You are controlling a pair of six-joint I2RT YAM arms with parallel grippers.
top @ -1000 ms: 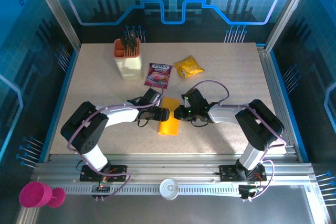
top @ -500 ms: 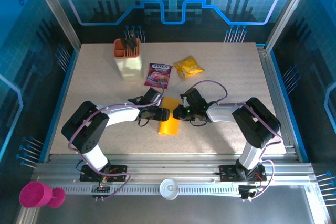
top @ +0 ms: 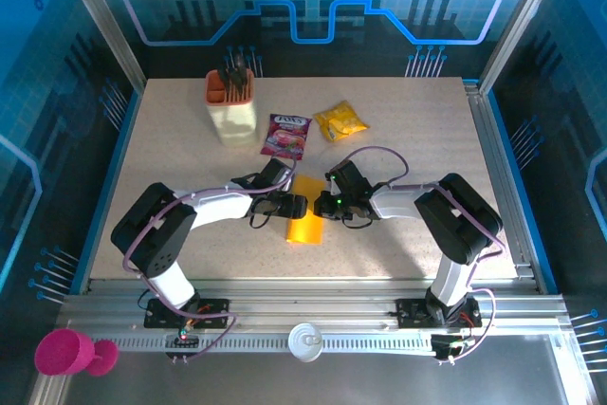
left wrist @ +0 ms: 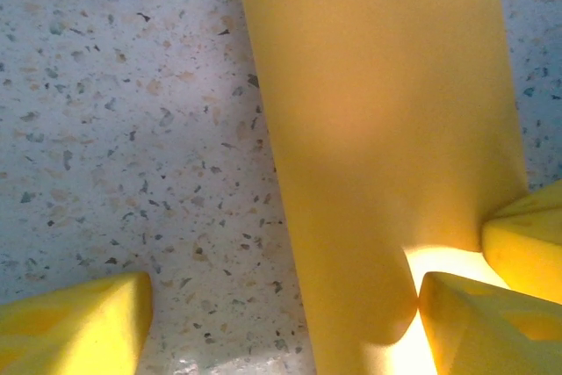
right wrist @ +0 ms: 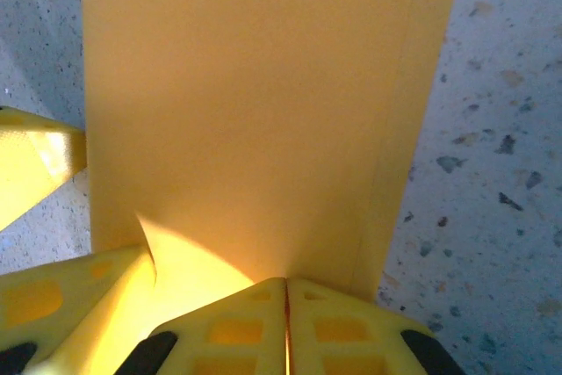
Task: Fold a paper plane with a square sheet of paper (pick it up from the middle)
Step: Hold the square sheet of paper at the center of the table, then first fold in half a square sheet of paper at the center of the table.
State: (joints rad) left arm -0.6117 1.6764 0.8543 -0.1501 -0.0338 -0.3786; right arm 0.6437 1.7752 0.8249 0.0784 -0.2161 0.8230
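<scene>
The square sheet of paper [top: 305, 213] lies in the middle of the table, orange-yellow and creased into a narrow strip. My left gripper [top: 298, 206] sits at its left edge and my right gripper [top: 323, 204] at its right edge, facing each other. In the left wrist view the strip [left wrist: 378, 129] runs between the open left gripper [left wrist: 285, 296]; one fingertip [left wrist: 79, 322] rests on bare table and the other [left wrist: 492, 327] is at the paper. In the right wrist view my right gripper [right wrist: 286, 287] is shut, its jaws pinched together on the near edge of the paper [right wrist: 255, 94].
A beige holder [top: 232, 109] with an orange top stands at the back left. A purple printed packet [top: 287, 134] and a crinkled yellow snack packet [top: 340, 120] lie just behind the paper. A pink cup [top: 66, 353] and a white can [top: 305, 340] sit off the table's front.
My right gripper has shut its jaws on the paper's edge and its arm has shifted slightly left. The left gripper and the paper have not moved.
</scene>
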